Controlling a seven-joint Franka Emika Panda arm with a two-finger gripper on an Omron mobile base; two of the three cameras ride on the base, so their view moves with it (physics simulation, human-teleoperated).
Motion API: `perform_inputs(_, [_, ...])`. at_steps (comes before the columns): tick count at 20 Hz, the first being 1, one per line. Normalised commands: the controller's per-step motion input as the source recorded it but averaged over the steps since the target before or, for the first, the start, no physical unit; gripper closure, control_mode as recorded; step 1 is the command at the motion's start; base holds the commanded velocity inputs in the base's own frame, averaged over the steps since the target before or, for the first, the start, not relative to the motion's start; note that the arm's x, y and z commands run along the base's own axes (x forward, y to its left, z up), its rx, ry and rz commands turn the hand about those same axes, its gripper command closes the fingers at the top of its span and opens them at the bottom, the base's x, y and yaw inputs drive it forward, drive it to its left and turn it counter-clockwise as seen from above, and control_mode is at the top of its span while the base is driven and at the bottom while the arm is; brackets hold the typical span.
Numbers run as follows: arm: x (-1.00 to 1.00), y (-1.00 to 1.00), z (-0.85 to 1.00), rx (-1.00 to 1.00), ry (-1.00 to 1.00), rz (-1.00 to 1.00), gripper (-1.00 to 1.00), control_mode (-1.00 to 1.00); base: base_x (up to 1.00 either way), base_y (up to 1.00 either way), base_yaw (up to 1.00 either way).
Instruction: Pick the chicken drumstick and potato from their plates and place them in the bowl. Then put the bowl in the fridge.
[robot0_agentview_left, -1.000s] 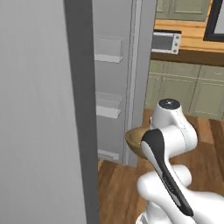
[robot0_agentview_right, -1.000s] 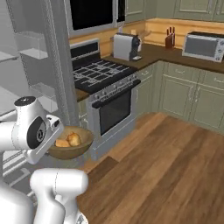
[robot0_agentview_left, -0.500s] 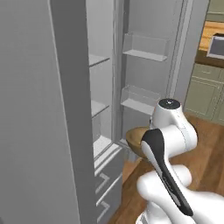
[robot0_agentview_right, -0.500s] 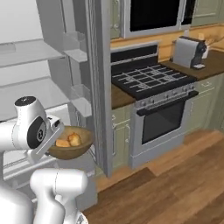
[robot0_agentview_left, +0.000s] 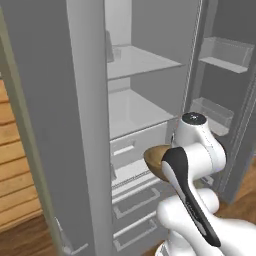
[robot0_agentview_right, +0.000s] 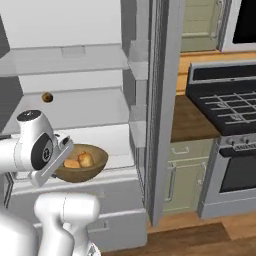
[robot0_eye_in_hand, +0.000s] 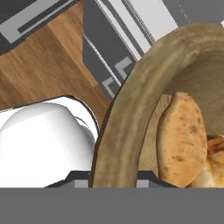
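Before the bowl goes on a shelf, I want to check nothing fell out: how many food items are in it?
2. The potato and the chicken drumstick lie side by side in the bowl, held in front of the open fridge.

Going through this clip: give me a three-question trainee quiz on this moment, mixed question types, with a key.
1. True or false: the bowl already rests on a fridge shelf.
2. The bowl holds: A) nothing B) the potato and the chicken drumstick C) a plate.
3. Fill in: the fridge door stands ____.

Key: 1 false, the gripper holds it by the rim in front of the shelves; 2 B; 3 open.
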Motion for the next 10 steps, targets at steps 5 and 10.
perform_inputs(5, [0.00, 0.00, 0.00, 0.00, 0.00, 0.00, 1.00, 1.00, 0.30, 0.00, 0.56])
perform_inputs(10, [0.00, 0.00, 0.00, 0.00, 0.00, 0.00, 1.00, 1.00, 0.31, -0.18, 0.27])
